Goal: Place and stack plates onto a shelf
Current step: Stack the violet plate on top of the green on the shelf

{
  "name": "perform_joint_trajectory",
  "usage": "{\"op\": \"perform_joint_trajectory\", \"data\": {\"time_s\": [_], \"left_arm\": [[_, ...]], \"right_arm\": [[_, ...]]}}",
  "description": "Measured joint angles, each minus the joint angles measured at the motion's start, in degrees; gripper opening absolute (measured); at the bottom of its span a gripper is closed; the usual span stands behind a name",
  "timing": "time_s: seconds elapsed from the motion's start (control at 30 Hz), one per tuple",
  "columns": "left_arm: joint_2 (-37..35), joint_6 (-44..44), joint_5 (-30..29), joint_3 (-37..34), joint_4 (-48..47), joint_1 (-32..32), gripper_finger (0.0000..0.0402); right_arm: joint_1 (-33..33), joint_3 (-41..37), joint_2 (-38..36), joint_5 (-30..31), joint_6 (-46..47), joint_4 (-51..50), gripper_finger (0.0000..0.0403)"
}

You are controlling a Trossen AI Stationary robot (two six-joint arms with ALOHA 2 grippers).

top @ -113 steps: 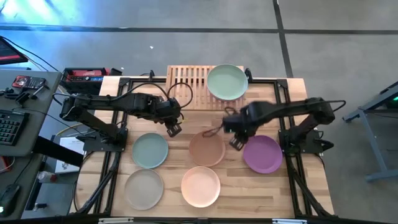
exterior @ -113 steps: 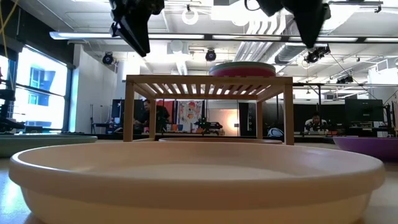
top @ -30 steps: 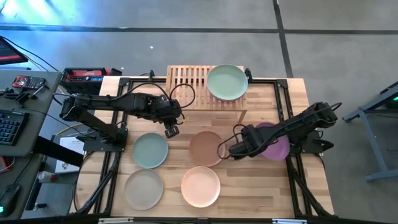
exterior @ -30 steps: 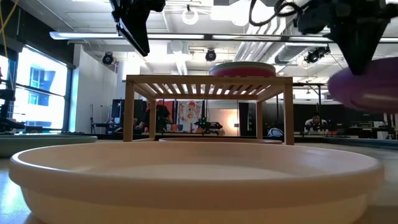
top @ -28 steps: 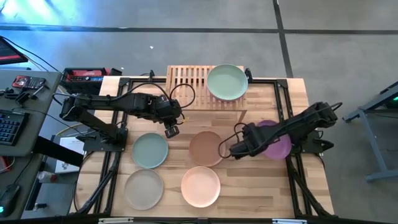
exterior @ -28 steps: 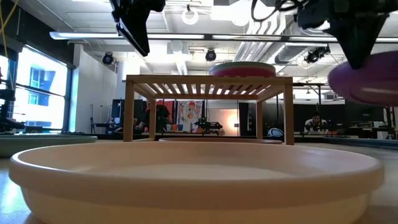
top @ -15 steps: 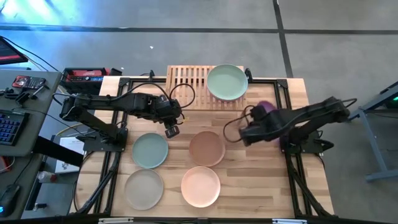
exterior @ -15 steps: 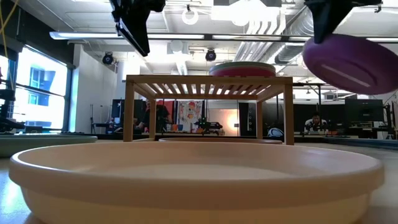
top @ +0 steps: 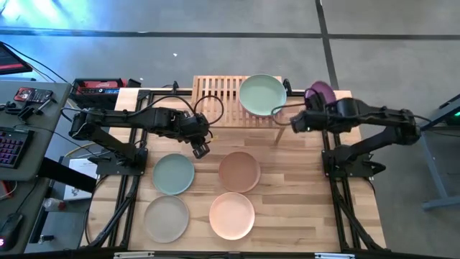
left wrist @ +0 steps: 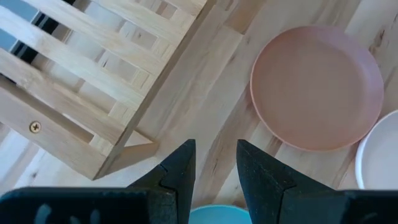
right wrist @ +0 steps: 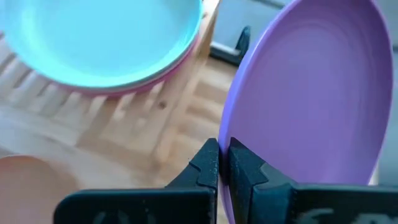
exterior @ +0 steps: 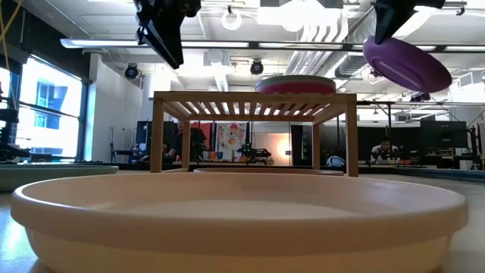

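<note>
The shelf (top: 231, 101) stands at the table's far middle. On its right half a green plate (top: 262, 94) lies on a pink one (exterior: 295, 89). My right gripper (top: 299, 121), just right of the shelf, is shut on a purple plate (top: 320, 92) that hangs above shelf-top height (exterior: 405, 62). Sage (top: 173, 173), brown (top: 238, 171), grey-beige (top: 166, 218) and peach (top: 231, 215) plates lie flat on the tabletop. My left gripper (top: 200, 150) hovers open near the shelf's near left leg, holding nothing. My right gripper pinches the purple plate's rim (right wrist: 226, 130) between its two fingers, one on the inner face and one on the underside. The plate is lifted clear and steeply tilted, its underside turned toward the table's near edge (exterior: 409, 68).
The shelf's left half (top: 214, 92) is bare slats. The peach plate's rim (exterior: 227, 201) fills the low view's foreground. Left of the table stands a desk with a keyboard (top: 13, 144) and tools. Black arm frames (top: 338, 194) run along both table sides.
My right gripper has risen and gone toward the table's far edge, from beside the brown plate to just right of the shelf. It carries the purple plate, which has tipped from nearly level to steeply tilted. The gripper has closed on the plate.
</note>
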Motion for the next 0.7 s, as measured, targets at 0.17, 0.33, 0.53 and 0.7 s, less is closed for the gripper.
{"op": "perform_joint_trajectory", "data": {"time_s": [0.17, 0.33, 0.53, 0.7], "left_arm": [[0.0, -3.15, 0.0, 0.0, 0.0, 0.0, 0.0106], [0.0, -5.39, 0.0, 0.0, 0.01, 0.0, 0.0106], [0.0, -8.72, 0.0, 0.0, 0.02, 0.0, 0.0106], [0.0, -12.31, -0.02, 0.0, 0.02, 0.0, 0.0106]], "right_arm": [[-7.47, -0.02, -0.19, 1.1, -15.91, 5.44, 0.0], [-14.05, -0.02, -0.19, -0.35, -35.92, 17.42, 0.0], [-19.99, -0.02, -0.19, -6.06, -53.17, 27.01, 0.0], [-22.3, -0.02, -0.17, -10.08, -65.47, 33.14, 0.0]]}}
